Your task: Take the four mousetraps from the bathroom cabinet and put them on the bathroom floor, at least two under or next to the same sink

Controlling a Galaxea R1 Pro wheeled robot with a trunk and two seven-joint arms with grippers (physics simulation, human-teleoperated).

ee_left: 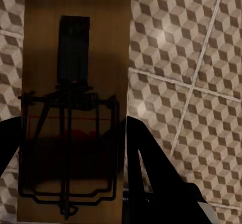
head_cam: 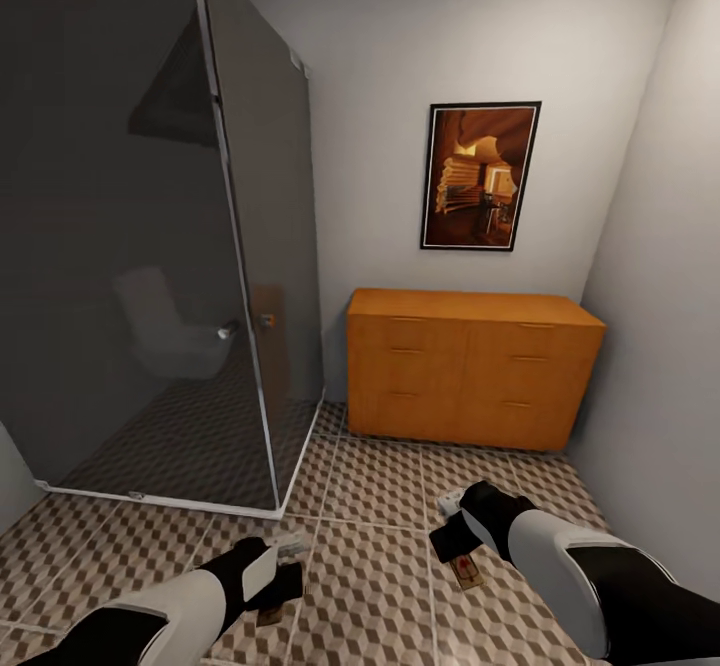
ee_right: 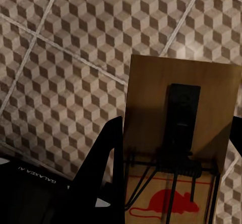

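Traps in both claws: left claw point(head_cam: 283, 586) clenched on one trap point(ee_left: 73, 108), lower left of frame; right claw point(head_cam: 462, 551) grips another point(ee_right: 179, 148), lower right. Both hang well above floor point(head_cam: 370, 506), likely for set-down. Cabinet point(head_cam: 470, 366) sits centre right by wall.

Soft, even light up here in my head view, walls pale grey, no hard shadows. The grey glass point(head_cam: 150, 246) dims everything behind it. Down at my wrists it's murky: the mousetrap point(ee_left: 73, 108) board reads dark, its wire nearly lost in shade. Floor tiles point(ee_right: 75, 47) stay sharp, faintly glossy.
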